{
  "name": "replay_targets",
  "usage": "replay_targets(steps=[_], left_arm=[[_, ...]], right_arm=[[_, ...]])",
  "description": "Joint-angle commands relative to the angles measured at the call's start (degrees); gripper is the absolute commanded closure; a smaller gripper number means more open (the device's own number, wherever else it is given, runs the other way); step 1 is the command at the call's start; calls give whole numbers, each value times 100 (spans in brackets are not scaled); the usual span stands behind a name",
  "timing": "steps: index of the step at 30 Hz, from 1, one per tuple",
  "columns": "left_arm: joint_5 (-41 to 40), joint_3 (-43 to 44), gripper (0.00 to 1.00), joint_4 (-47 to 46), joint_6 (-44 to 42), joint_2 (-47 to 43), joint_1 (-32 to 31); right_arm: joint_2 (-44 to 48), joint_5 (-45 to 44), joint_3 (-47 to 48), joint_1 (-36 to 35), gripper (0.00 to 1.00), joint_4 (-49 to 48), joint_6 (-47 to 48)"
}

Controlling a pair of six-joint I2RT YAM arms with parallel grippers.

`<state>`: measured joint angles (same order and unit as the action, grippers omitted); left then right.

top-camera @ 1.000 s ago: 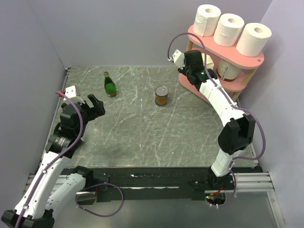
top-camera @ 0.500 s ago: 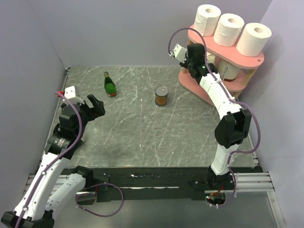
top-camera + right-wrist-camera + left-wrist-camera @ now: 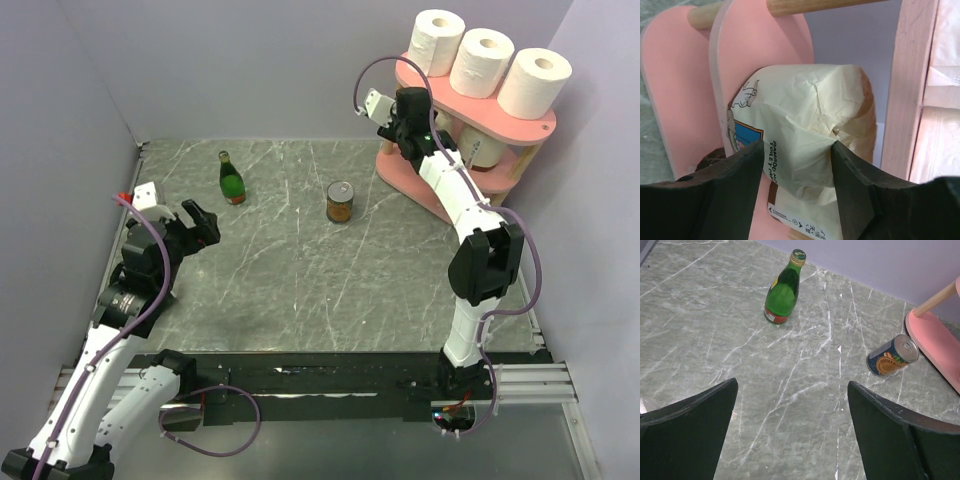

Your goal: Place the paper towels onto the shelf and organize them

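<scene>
Three white paper towels [image 3: 436,40] [image 3: 481,60] [image 3: 534,82] stand in a row on the top board of the pink shelf [image 3: 500,122] at the back right. My right gripper [image 3: 436,130] reaches in at the middle tier. In the right wrist view its fingers [image 3: 796,150] are open in front of a cream paper-wrapped roll [image 3: 805,105] that lies against the pink board [image 3: 670,90]. My left gripper [image 3: 205,222] [image 3: 792,390] hangs open over the bare left side of the table, holding nothing.
A green glass bottle [image 3: 231,180] [image 3: 782,290] stands at the back left. A small tin can [image 3: 340,201] [image 3: 892,356] stands mid-table near the shelf's foot [image 3: 935,340]. A wooden post [image 3: 915,75] rises right of the wrapped roll. Another roll [image 3: 485,150] sits on the middle tier.
My right arm has pushed up and further in toward the shelf's middle tier, and its jaws have widened a little in front of the wrapped roll. The left arm has barely shifted.
</scene>
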<state>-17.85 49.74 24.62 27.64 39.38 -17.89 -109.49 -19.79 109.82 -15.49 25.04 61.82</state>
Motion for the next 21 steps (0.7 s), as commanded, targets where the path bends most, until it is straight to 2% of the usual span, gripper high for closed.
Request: replay_targets(steps=[1,3,4,11,14,16,17,21], left_arm=[[-17,1,2,-203,-57,-105,-13],[-8,-8,2,-195,-57,-132,-13],[-8,-8,1,-212,-57,-158,-13],[-70,-8,1,-203,-57,-167,-13],[-96,-8,1,-195,-39,-167,-13],[-105,-8,1,-195,-57,-185,-13],[-105,-8,1,-195,-48,-176,-13],[-79,-17,1,-212,-48,-193,-13]], right_arm=[[182,-200,92,-51,33,-499,181],[261,-314,-13,-77,20,-596,242],[279,-341,-31,-104,18,-631,286],[481,-508,-425,-270,19,-877,278],[604,-596,-689,-341,25,-930,260],[648,-579,-812,-341,33,-957,260],[622,-561,-822,-350,43,-931,251],[534,-877,-874,-263,62,-615,225]])
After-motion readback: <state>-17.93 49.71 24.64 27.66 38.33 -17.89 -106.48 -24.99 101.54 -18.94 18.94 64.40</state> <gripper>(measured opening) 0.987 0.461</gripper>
